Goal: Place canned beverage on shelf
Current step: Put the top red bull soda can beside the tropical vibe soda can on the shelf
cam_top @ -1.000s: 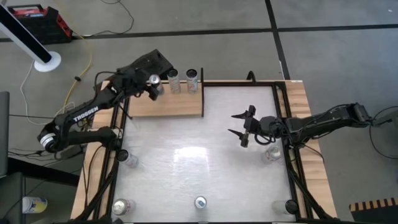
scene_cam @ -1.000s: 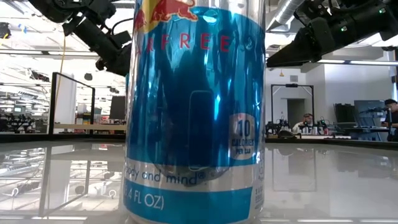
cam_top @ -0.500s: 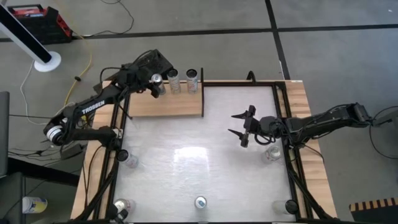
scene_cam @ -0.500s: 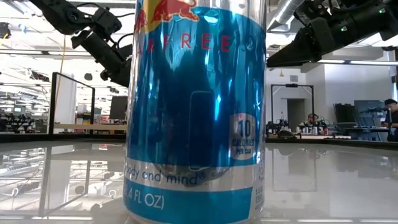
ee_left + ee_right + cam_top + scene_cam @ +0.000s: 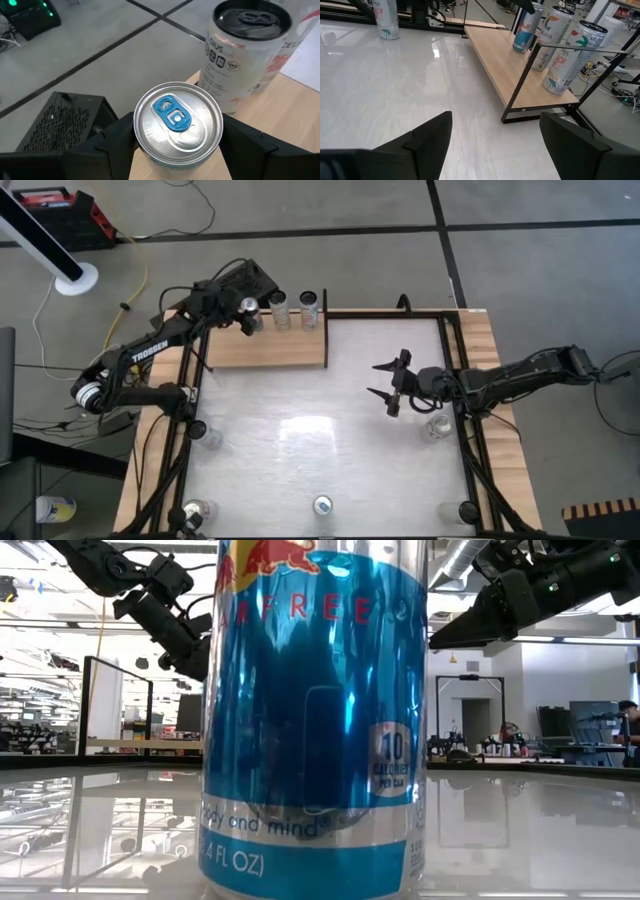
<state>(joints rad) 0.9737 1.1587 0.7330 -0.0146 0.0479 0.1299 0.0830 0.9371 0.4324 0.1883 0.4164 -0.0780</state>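
Observation:
The pale wooden shelf (image 5: 270,348) stands at the table's far left, on a black frame. My left gripper (image 5: 245,314) is at its far left end, shut on a blue-and-silver can (image 5: 177,122) with a blue tab. The right wrist view shows this can (image 5: 522,31) upright on the shelf board (image 5: 505,65). Two white cans (image 5: 279,306) (image 5: 309,302) stand to its right, along the far edge. My right gripper (image 5: 386,382) is open and empty above the table's middle right. My left gripper pinches the blue can between its two fingers, one on each side of the wall just under the top rim (image 5: 142,147). The fingers (image 5: 112,147) come from above, slanting down. The can is upright with its bottom (image 5: 519,48) on the shelf board.
A tall blue can (image 5: 322,505) stands at the near edge and fills the low view (image 5: 315,720). More cans stand at the near left (image 5: 195,510), the left side (image 5: 210,437) and the right side (image 5: 437,425). The nearest white can (image 5: 245,55) is close beside the held one.
My left arm has drawn in over the shelf's far left end. Its gripper has come down a little with the blue can, then kept still for the last half second. The can stays upright.

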